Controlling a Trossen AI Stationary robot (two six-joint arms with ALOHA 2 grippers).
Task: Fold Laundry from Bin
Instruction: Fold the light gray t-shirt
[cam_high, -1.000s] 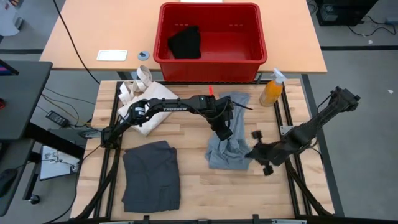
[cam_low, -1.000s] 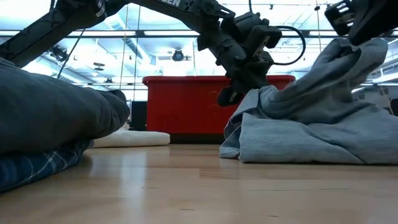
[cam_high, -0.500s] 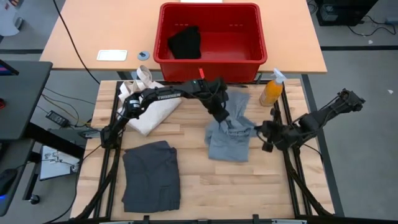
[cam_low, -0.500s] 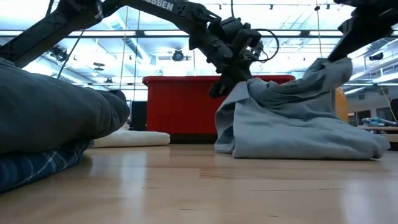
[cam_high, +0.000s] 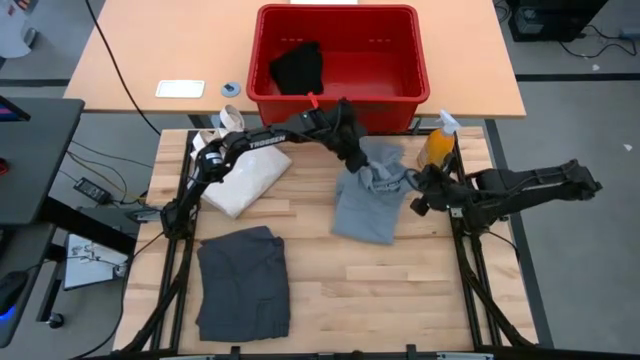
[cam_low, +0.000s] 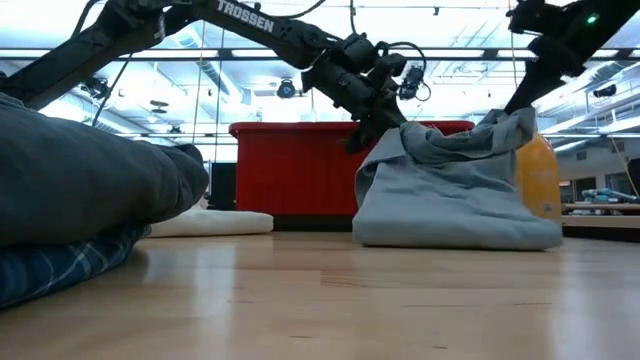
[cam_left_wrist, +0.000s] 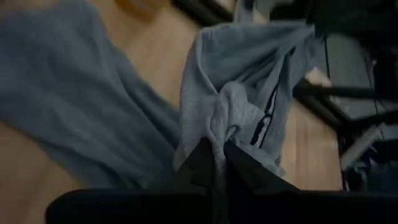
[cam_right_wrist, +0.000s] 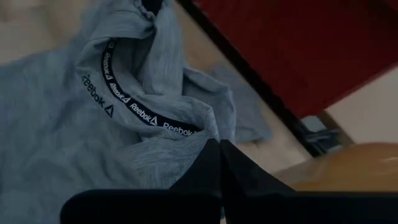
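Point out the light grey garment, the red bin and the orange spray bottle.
light grey garment (cam_high: 366, 208), high view, on its flat lower panel lying on the table.
red bin (cam_high: 340, 103), high view, on the front rim.
orange spray bottle (cam_high: 436, 148), high view, on the orange body below the white nozzle.

soft heathered knit light grey piece (cam_high: 368, 195); glossy red plastic bin (cam_high: 338, 62); smooth varnished wood table (cam_high: 420, 300).

I am wearing matte black all over — my left arm (cam_high: 262, 141) is carrying white TROSSEN lettering and a small red tab near its wrist. My right arm (cam_high: 530, 184) is showing a green light — thin black cables are looping off my left wrist.
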